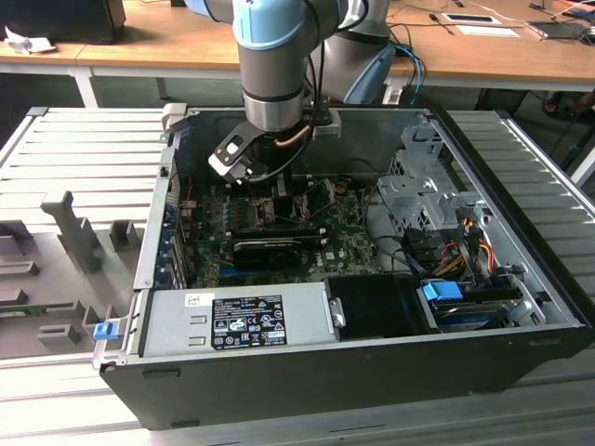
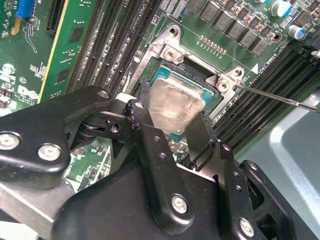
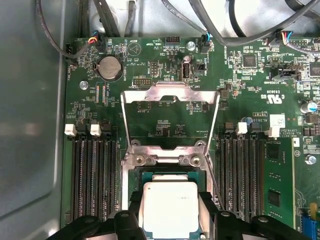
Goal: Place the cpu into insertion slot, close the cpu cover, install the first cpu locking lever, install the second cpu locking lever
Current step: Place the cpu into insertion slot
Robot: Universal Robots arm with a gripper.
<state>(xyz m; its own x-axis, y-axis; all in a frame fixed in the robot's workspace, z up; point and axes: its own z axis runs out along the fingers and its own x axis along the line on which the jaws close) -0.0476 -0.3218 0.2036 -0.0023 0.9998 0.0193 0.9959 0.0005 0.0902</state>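
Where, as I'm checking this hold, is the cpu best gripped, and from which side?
By two opposite edges of the cpu, coming straight down from above. It is a thin flat square lying level at the slot, so only its edges offer purchase, and the open cover leans back clear of it. The gripper is shut on it this way.

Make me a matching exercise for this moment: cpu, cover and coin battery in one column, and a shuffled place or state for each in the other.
Things:
1. cpu
2. cover
3. battery

States:
A. swung open, off the slot
B. round and silver, on the green board, across the cover from the slot
C. held in the gripper, at the slot

Pairs: 1-C, 2-A, 3-B
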